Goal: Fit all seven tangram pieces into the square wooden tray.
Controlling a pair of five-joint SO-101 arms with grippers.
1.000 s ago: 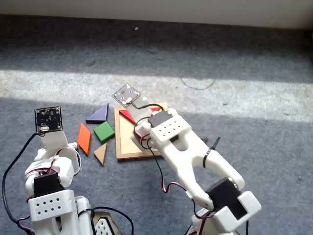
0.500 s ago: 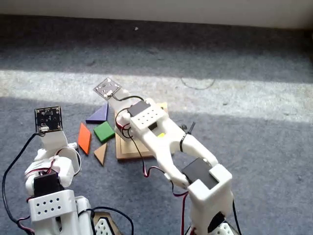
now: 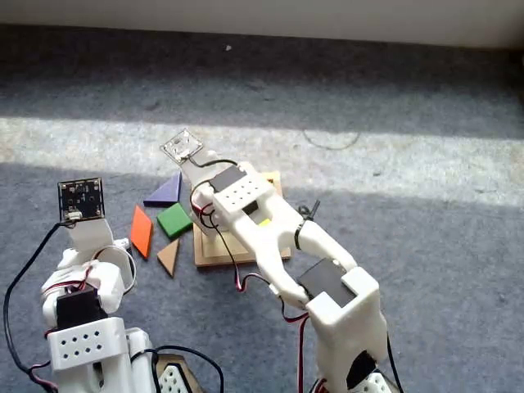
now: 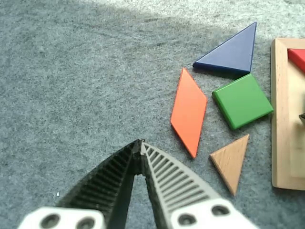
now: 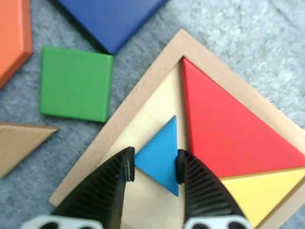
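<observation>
Carpet (image 4: 71, 71), grey and fuzzy, is bearing the square wooden tray (image 5: 143, 90), where a smooth red triangle (image 5: 224, 133) and a yellow triangle (image 5: 257, 193) are lying. The right gripper (image 5: 154, 164) is pinching a small blue triangle (image 5: 159, 155) inside it. The left gripper (image 4: 141, 145), ribbed fingers pressing together, is hanging above the carpet.

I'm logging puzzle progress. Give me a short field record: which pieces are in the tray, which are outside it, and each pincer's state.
tray: wooden, lying on carpet
placed in it: red triangle, yellow triangle
right pincer: shut on light blue triangle, over the tray floor
on the carpet beside it: dark blue triangle, orange parallelogram, green square, tan triangle
left pincer: shut, empty, above the carpet
</observation>
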